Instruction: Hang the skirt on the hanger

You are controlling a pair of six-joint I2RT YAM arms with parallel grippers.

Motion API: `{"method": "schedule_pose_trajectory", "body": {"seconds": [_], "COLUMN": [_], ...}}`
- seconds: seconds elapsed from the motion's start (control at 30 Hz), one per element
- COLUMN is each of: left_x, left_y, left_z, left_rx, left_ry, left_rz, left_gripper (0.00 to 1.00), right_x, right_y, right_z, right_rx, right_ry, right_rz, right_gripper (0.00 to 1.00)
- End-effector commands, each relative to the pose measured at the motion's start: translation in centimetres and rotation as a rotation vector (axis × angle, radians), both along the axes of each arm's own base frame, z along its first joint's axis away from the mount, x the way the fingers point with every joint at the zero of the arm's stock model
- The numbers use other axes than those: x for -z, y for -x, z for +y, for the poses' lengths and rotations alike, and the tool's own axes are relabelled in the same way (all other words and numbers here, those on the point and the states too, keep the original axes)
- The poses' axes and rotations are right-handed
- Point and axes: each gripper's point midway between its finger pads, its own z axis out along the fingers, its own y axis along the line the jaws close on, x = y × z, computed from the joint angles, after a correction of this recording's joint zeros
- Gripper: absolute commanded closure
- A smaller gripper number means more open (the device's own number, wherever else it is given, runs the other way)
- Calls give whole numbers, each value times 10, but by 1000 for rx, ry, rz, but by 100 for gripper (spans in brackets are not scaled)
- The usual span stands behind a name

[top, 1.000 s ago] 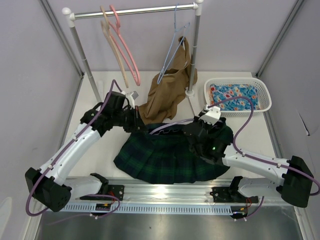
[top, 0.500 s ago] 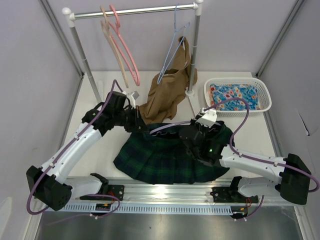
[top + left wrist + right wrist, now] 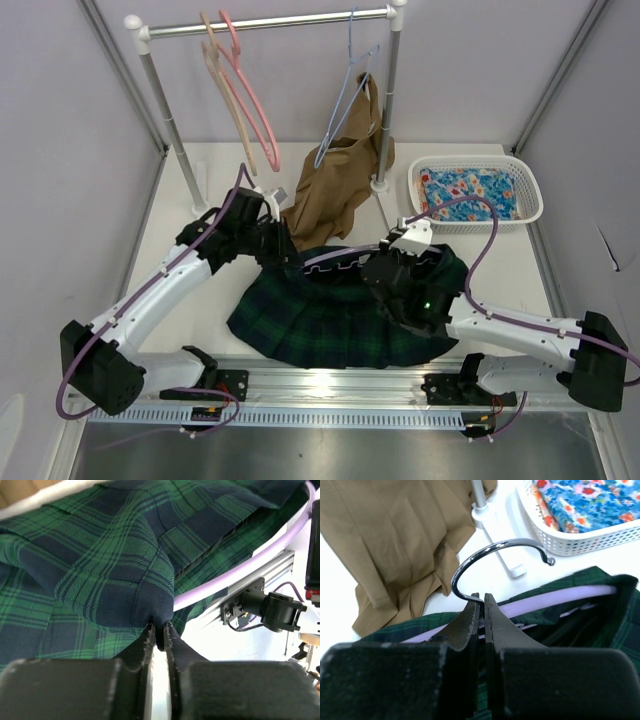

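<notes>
Plaid skirt [image 3: 100,565] inside left hand [image 3: 159,630]

**White booth with a garment rack**

A garment rack [image 3: 270,22] with a silver crossbar and white corner caps stands at the far end of a white tabletop [image 3: 190,300]. Behind the rack and to either side of it rise plain, pale lavender-grey walls [image 3: 60,150], edged by slanting metal frame posts [image 3: 560,75]. Opposite the rack, a slotted aluminium rail [image 3: 330,385] lines the tabletop's near edge. Beyond the rail lies a grey metal sheet [image 3: 330,450]. The light is even and soft.
</notes>
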Motion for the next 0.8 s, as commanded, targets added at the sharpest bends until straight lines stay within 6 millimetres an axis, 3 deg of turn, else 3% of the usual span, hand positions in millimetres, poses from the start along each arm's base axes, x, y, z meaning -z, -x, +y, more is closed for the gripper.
{"method": "schedule_pose_trajectory", "body": {"seconds": [0.0,0.1,0.33,0.53,0.77], "left_x": [-4,-7,-9,0,11], "left_y": [-10,-16,-18,-22,-28], "left_z": [-5,-2,-9,-8,1], "left_rx": [42,68,135,148,152], "left_ry": [5,-25,-20,-50,-165], "left_rz": [-105,-170,-245,-270,-295], "left_gripper": [81,71,60,58,59], "right_x": [-32,-37,-30,-17,-17], "right_y": [1,-1,-9,-14,-17], "right_z": [-1,-5,-9,-5,3], "right_rx": [-14,-22,-25,-40,-70], "right_ry": [-166,-175,-176,-169,-157], "right_rz": [-43,-33,5,32,41], "right_gripper": [100,100,100,100,100]}}
